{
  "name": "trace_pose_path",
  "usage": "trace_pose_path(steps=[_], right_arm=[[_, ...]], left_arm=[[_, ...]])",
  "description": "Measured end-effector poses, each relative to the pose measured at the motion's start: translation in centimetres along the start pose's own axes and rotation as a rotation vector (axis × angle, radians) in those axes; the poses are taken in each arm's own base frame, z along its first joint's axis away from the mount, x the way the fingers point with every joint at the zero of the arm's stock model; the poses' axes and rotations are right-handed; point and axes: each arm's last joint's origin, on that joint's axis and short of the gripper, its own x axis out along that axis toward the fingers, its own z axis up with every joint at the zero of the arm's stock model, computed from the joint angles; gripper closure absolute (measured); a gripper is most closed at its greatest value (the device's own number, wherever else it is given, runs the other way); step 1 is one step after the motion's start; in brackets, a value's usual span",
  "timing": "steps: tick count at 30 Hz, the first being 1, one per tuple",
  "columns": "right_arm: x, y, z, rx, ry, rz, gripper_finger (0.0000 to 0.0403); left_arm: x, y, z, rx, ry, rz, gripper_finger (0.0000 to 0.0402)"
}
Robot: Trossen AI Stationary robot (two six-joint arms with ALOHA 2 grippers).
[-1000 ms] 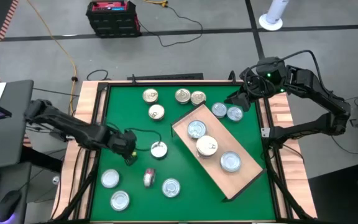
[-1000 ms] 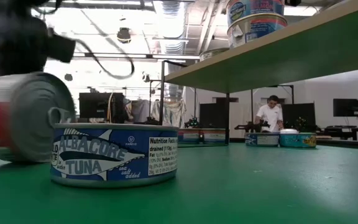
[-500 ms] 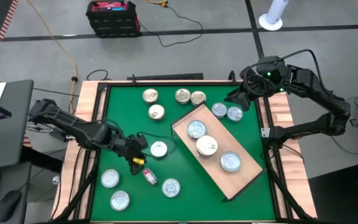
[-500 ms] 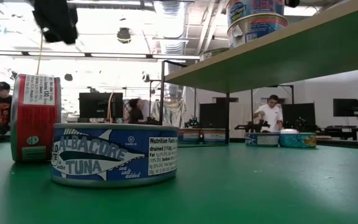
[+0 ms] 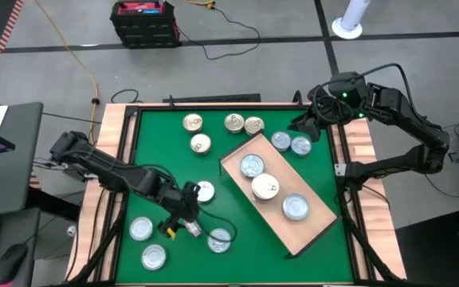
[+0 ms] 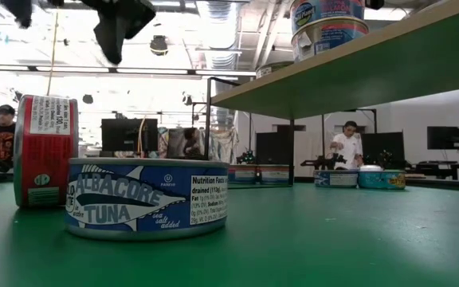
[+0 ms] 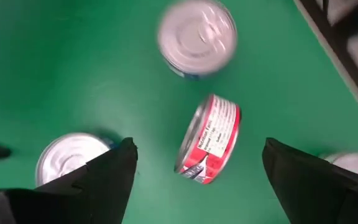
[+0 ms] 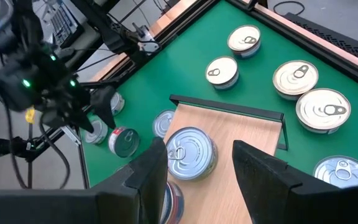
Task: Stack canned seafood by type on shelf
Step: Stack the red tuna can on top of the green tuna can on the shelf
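Left claw (image 7: 194, 168) wide above red-label tin (image 7: 209, 139) on edge; right claw (image 8: 197, 165) wide.

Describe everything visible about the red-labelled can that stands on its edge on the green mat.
The red-labelled can is a small flat round tin with a silver metal end and a red and white printed wrapper. It stands on its rim on the green mat, apart from the neighbouring cans. In the low view it sits behind the blue albacore tuna can. The left gripper is open above it and nothing grips it.
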Motion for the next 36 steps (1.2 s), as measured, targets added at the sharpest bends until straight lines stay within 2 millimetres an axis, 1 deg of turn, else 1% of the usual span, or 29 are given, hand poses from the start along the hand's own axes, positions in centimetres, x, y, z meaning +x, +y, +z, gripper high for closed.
trace_pose_path(steps=[3, 7, 12, 16, 20, 25, 27, 29, 32, 34, 36], right_arm=[[0.0, 0.0, 0.0, 0.001, 0.0, 0.0, 0.0198], [0.0, 0.0, 0.0, 0.011, -0.003, -0.006, 0.0198], [0.0, -0.1, 0.0, 0.011, -0.008, -0.018, 0.0198], [0.0, -0.1, 0.0, 0.011, -0.009, -0.019, 0.0198], [0.0, -0.1, 0.0, 0.009, -0.009, -0.019, 0.0198], [0.0, -0.1, 0.0, -0.003, -0.009, -0.02, 0.0198], [0.0, -0.1, 0.0, -0.007, -0.009, -0.02, 0.0198], [0.0, -0.1, 0.0, -0.007, -0.009, -0.02, 0.0198], [0.0, -0.1, 0.0, -0.007, -0.009, -0.02, 0.0198], [0.0, -0.1, 0.0, -0.007, -0.009, -0.02, 0.0198], [0.0, -0.1, 0.0, -0.007, -0.009, -0.02, 0.0198]], left_arm=[[1.6, 0.0, 0.1, 0.113, 0.05, -0.019, 0.0068], [3.6, 0.1, 0.1, 0.222, 0.106, -0.036, 0.0081], [5.5, 0.1, -0.1, 0.3, 0.164, -0.052, 0.0103], [6.4, 0.2, -0.1, 0.346, 0.186, -0.064, 0.0131], [6.5, -0.1, 0.0, 0.361, 0.175, -0.072, 0.0175], [6.5, -0.8, 0.1, 0.35, 0.174, -0.082, 0.0245], [6.6, -1.1, 0.0, 0.352, 0.171, -0.102, 0.0263], [6.6, -1.5, -0.2, 0.354, 0.18, -0.11, 0.0264], [6.6, -1.7, -0.2, 0.313, 0.198, -0.072, 0.0264], [6.1, -1.7, -0.1, 0.284, 0.209, -0.04, 0.0264], [4.9, -1.3, -0.1, 0.246, 0.208, 0.017, 0.0264]])
